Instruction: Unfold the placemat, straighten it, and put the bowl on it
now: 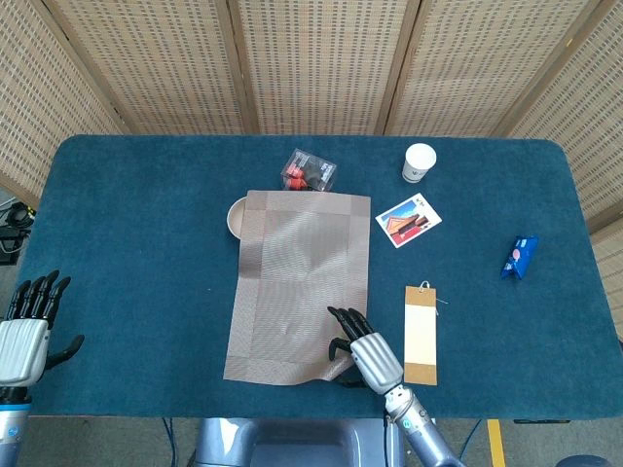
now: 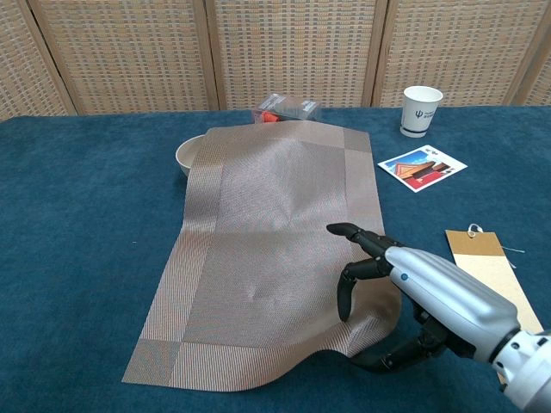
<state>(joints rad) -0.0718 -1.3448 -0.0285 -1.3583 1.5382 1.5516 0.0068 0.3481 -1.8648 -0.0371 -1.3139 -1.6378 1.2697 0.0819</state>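
The brown woven placemat (image 1: 300,282) (image 2: 280,232) lies unfolded in the middle of the blue table (image 1: 127,243). Its far left corner covers part of the cream bowl (image 1: 235,216) (image 2: 187,156). My right hand (image 1: 365,352) (image 2: 426,297) is closing on the mat's near right corner, fingers on top and thumb underneath, and that corner curls up off the table. Far to the left at the table's front edge, my left hand (image 1: 27,331) hangs with fingers apart and holds nothing; the chest view does not show it.
A clear box with red pieces (image 1: 309,170) (image 2: 287,109) touches the mat's far edge. A paper cup (image 1: 420,161) (image 2: 422,110), a picture card (image 1: 408,221) (image 2: 422,167), a brown tag (image 1: 421,334) (image 2: 486,258) and a blue packet (image 1: 519,255) lie to the right.
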